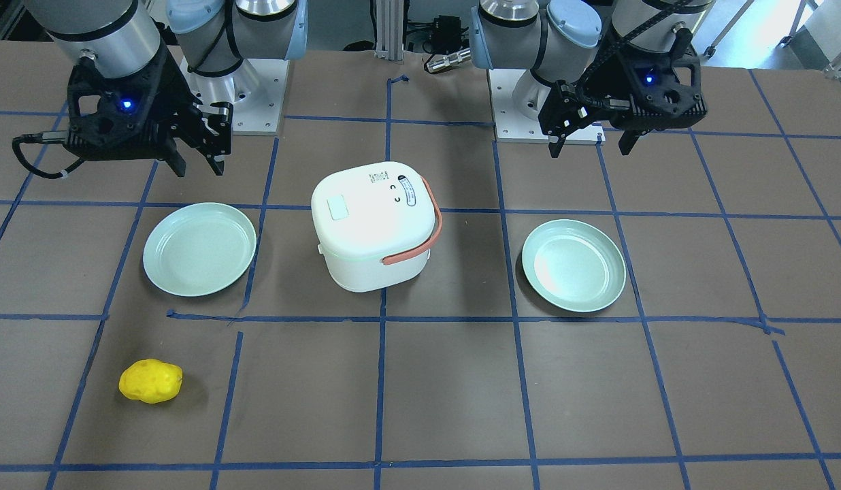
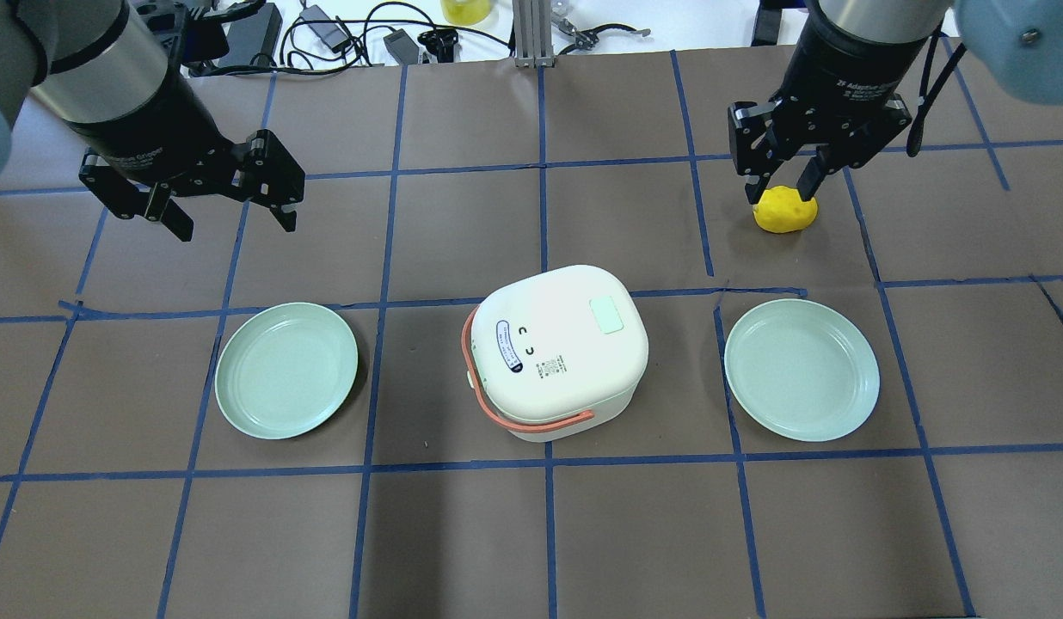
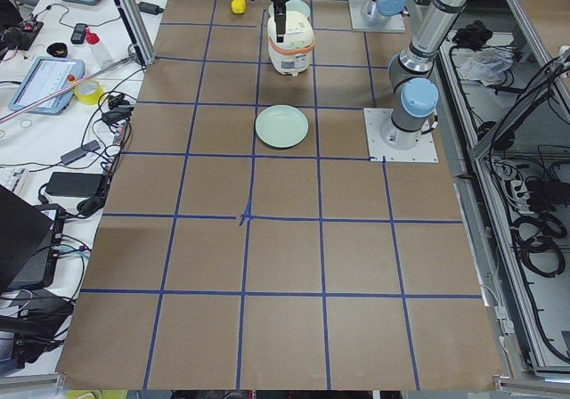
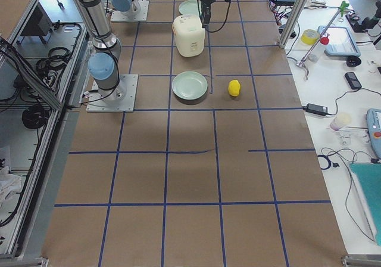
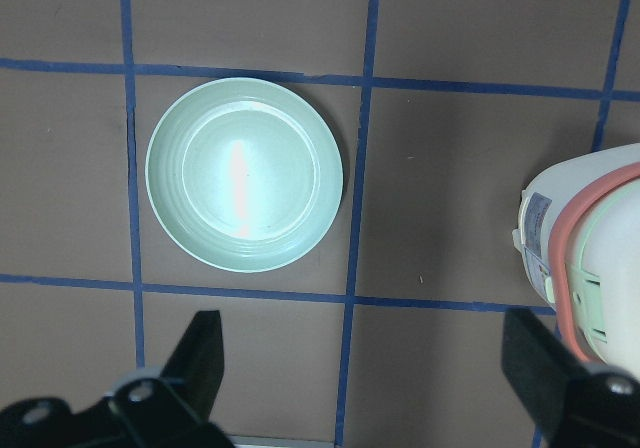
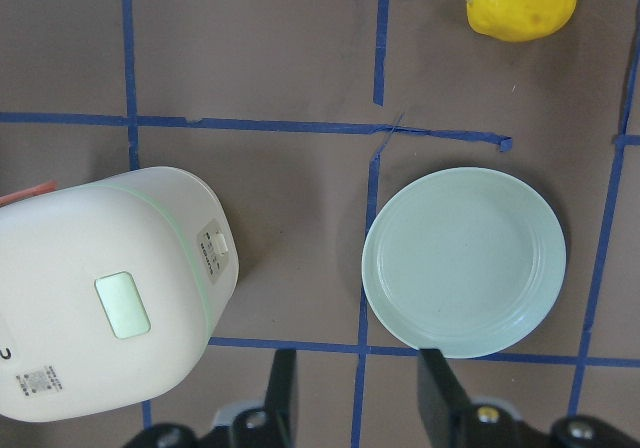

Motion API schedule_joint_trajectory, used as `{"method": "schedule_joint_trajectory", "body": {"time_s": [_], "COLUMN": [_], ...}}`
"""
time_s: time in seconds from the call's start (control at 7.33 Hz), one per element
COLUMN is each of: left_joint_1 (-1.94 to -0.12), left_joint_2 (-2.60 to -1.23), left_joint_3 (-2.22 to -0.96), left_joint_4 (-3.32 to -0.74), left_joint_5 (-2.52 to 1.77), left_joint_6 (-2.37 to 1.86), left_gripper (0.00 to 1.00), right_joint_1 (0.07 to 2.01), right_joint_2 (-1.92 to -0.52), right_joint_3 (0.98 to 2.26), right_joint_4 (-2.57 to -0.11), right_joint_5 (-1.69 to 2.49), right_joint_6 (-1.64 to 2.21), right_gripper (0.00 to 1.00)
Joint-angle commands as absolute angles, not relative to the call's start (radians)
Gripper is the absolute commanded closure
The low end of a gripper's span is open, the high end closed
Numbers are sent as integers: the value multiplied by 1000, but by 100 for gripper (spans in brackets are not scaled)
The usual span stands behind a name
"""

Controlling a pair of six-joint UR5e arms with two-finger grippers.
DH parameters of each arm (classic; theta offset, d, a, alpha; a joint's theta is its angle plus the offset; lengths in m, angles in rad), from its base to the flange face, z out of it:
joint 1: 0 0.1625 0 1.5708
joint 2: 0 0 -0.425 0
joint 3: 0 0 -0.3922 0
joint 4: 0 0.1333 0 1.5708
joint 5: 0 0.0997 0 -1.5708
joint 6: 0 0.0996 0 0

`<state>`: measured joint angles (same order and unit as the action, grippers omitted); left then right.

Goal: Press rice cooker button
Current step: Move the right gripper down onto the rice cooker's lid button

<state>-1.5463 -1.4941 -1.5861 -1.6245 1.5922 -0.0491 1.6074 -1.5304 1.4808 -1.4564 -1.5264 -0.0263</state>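
The main risk is a miss. The button (image 2: 606,315) is a small pale patch on a lid of nearly the same white. A tip that comes down slightly off would press bare lid, or stray left onto the oval label (image 2: 509,346). With the fingers parted, the two tips could also land either side of the button and push nothing, so drawing them together first would likely help. A slanted push might slide the cooker (image 2: 574,378) over the table (image 2: 463,533), since nothing holds it. What looks like a latch (image 6: 214,252) on the cooker's right wall is another wrong target. The orange handle (image 1: 407,256), lying round the left and near sides, could catch an arm coming from the left.

The button sits on the right part of the lid. The cooker stands mid-table between the left plate (image 2: 286,370) and the right plate (image 2: 801,370). The right gripper (image 2: 783,187) is the closer one. It hangs high over the table's right side, fingers (image 6: 283,393) a little apart and holding nothing, with the button to their left and well apart. The left gripper (image 2: 232,219) hovers high over the left side, fingers (image 5: 200,353) spread wide and empty, most of the lid between it and the button
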Motion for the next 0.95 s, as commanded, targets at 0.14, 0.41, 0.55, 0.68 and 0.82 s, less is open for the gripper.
{"method": "schedule_joint_trajectory", "body": {"time_s": [0.14,0.41,0.55,0.68,0.82], "left_joint_1": [-1546,-1546,-1546,-1546,-1546], "left_joint_2": [-1494,-1494,-1494,-1494,-1494], "left_joint_3": [-1586,-1586,-1586,-1586,-1586], "left_joint_4": [-1624,-1624,-1624,-1624,-1624], "left_joint_5": [1592,1592,1592,1592,1592], "left_joint_6": [-49,-49,-49,-49,-49], "left_gripper": [0,0,0,0,0], "right_joint_1": [1750,1830,1847,1850,1850], "right_joint_2": [-1485,-1454,-1445,-1445,-1445], "right_joint_3": [1512,1598,1653,1698,1715], "right_joint_4": [-1540,-1694,-1763,-1797,-1799], "right_joint_5": [-1502,-1470,-1468,-1467,-1466], "right_joint_6": [81,148,150,150,150], "right_gripper": [100,100,100,100,100]}}
